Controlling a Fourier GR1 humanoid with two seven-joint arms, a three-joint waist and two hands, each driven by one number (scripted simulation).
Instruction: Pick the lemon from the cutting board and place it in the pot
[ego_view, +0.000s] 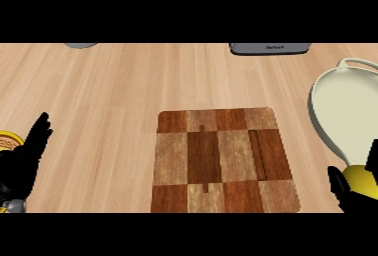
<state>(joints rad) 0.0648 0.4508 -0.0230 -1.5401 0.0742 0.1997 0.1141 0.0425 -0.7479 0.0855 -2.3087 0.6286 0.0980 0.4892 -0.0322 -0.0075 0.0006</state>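
A yellow lemon shows at the lower right edge, held by my right hand, whose black fingers curl round it beside the rim of the white pot. The pot lies at the right edge with a handle at its top and a pale inside. The brown checkered cutting board lies in the middle foreground with nothing on it. My left hand rests open at the left edge, fingers pointing up.
A grey appliance stands at the back right and a grey object at the back left. A yellow round thing peeks out behind my left hand. The counter is light wood.
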